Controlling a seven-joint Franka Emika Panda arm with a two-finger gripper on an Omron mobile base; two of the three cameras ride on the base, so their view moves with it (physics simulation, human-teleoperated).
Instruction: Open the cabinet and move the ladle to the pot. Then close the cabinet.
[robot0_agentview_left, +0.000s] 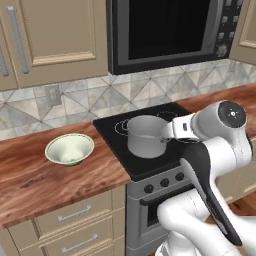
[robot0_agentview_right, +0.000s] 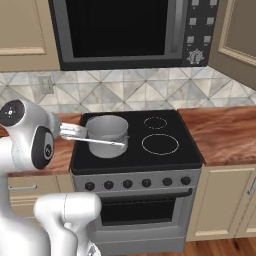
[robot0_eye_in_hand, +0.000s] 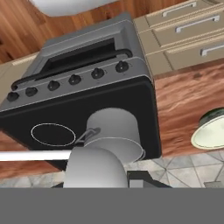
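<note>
The grey pot (robot0_agentview_left: 145, 136) stands on the stove's near left burner, and the hand view catches it from above (robot0_eye_in_hand: 114, 131). My gripper (robot0_agentview_right: 74, 132) hovers at the pot's rim on the near side, shut on the ladle (robot0_agentview_right: 102, 141). The ladle's thin pale handle is held in the air in front of the pot. Close to the hand camera, the ladle's rounded bowl (robot0_eye_in_hand: 92, 168) looms large and its rod runs off to the left. The cabinet's tan door (robot0_agentview_right: 235, 35), right of the microwave, stands swung outward.
A pale green bowl (robot0_agentview_left: 70, 149) sits on the wooden counter left of the black stove (robot0_agentview_right: 165, 150). The microwave (robot0_agentview_left: 170, 30) hangs above the burners. Another tan wall cabinet (robot0_agentview_left: 55, 35) at upper left has its doors shut. Drawers (robot0_agentview_left: 75, 215) lie below the counter.
</note>
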